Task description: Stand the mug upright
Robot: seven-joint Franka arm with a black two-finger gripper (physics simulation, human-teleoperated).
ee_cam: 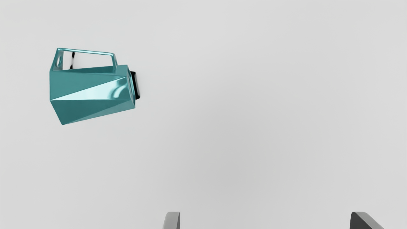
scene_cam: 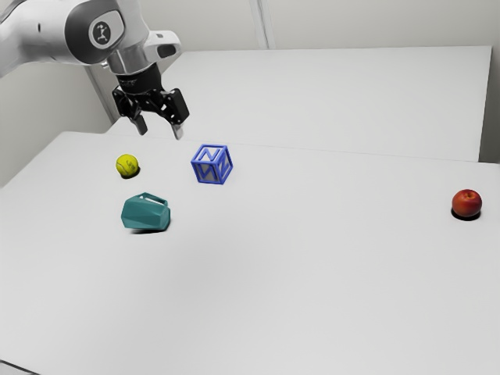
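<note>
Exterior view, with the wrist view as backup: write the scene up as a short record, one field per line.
mug: teal, lying on its side
surface: white table
pincer: open, raised, holding nothing
ball: yellow
block: blue, between ball and apple
apple: red, toward the exterior view's right
task state: mug not yet upright

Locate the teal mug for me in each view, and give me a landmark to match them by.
Exterior view: the mug lies on its side at the exterior view's left, near the yellow ball and blue block.
Wrist view: the mug lies beyond the open gripper's fingertips, off to one side.
Shared landmark: its loop handle.
</note>
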